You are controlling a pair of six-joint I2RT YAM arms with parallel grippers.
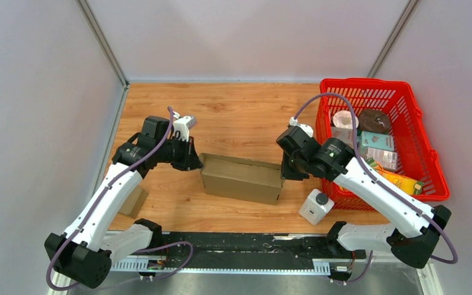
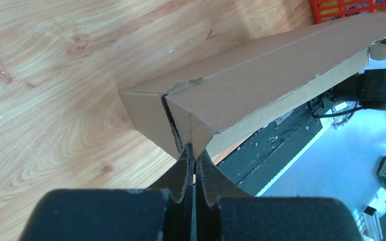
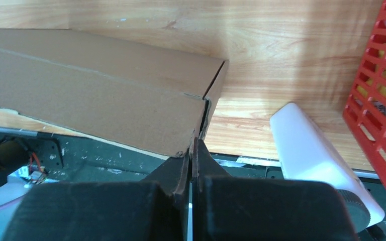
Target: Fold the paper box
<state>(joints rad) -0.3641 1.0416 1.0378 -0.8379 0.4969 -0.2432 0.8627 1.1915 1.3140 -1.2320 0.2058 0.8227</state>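
The brown paper box lies lengthwise in the middle of the wooden table, folded up into a long, deep shape. My left gripper is at its left end, and in the left wrist view its jaws are shut, pinching the torn corner of the box. At the right end sits my right gripper. The right wrist view shows that gripper shut on the near edge of the end flap of the box.
A red basket holding several packaged items stands at the right. A white bottle with a black cap stands just right of the box's near corner. A small cardboard piece lies by the left arm.
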